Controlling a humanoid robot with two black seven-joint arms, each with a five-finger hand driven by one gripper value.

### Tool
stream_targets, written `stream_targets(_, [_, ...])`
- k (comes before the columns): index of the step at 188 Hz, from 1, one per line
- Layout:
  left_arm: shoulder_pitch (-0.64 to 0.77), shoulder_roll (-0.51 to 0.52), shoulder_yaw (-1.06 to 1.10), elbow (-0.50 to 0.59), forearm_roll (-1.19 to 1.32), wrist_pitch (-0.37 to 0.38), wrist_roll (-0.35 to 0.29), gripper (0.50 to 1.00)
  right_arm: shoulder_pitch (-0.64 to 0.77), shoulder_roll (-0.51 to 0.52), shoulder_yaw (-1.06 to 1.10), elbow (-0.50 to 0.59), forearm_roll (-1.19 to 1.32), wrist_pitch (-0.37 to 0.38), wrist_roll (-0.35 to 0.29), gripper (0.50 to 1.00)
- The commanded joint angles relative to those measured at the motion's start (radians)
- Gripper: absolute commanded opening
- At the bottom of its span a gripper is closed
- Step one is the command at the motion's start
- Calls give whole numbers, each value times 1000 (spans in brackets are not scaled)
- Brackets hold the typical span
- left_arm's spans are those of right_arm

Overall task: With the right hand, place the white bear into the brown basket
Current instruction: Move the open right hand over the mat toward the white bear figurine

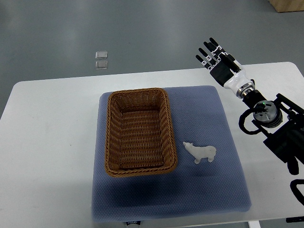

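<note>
A small white bear [201, 152] stands on the blue mat [209, 190], just right of the brown wicker basket [138, 131]. The basket is empty and sits on the left half of the mat. My right hand [216, 58] is raised near the table's far right edge, well beyond the bear. Its fingers are spread and it holds nothing. Its arm [270, 118] comes in from the right edge. The left arm is out of view.
The mat lies on a white table [47, 142]. Two small clear squares [101, 59] lie on the grey floor beyond the table's far edge. A brown box corner [287, 4] shows at the top right.
</note>
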Motion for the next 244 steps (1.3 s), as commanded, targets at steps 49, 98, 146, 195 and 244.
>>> stream_targets(49, [0,0,2,0,1,0,0,1000,23,-4,-18,10,-17,-2,-10,930])
stream_targets(98, [-1,0,0,-3,3,-1,0,1000,91,-85,-26,50,-192,-7,-76,928])
stream_targets(146, [-1,0,2,-43,5,-1,0,1000,232,-283,-247,209,-554,-19,-188,928])
stream_targets(195, [-6,0,2,-117,5,0,2,1000,554,-507,-805,452,-652,16,-252,928])
stream_targets(244, [-12,0,2,-135,6,-1,2,1000,889,-582,-1204,682,-637,58,-337,928])
